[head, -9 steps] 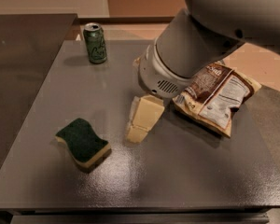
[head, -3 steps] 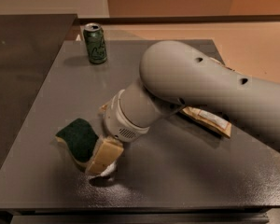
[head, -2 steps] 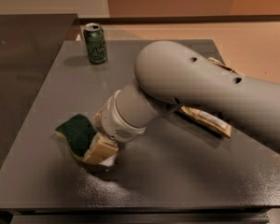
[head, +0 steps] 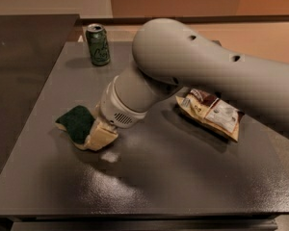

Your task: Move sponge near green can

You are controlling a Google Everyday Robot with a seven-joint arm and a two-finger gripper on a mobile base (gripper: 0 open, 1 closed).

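The sponge (head: 75, 122), dark green on top with a pale yellow layer below, is at the front left of the grey table (head: 183, 177). My gripper (head: 98, 135) is shut on the sponge's right end, with a pale yellow finger (head: 104, 134) over it. The sponge sits slightly raised and tilted. The green can (head: 98, 44) stands upright at the far left of the table, well beyond the sponge. My large grey arm (head: 192, 66) reaches in from the right and hides the middle of the table.
A brown and white snack bag (head: 213, 113) lies right of centre, partly under my arm. The table's left edge runs close to the sponge, with dark floor (head: 19, 71) beyond it. A bright glare spot (head: 109, 156) lies just in front of the gripper.
My gripper came down from the table's middle onto the sponge's right end and closed on it. The sponge has since shifted up and away a little. The can and bag have not moved.
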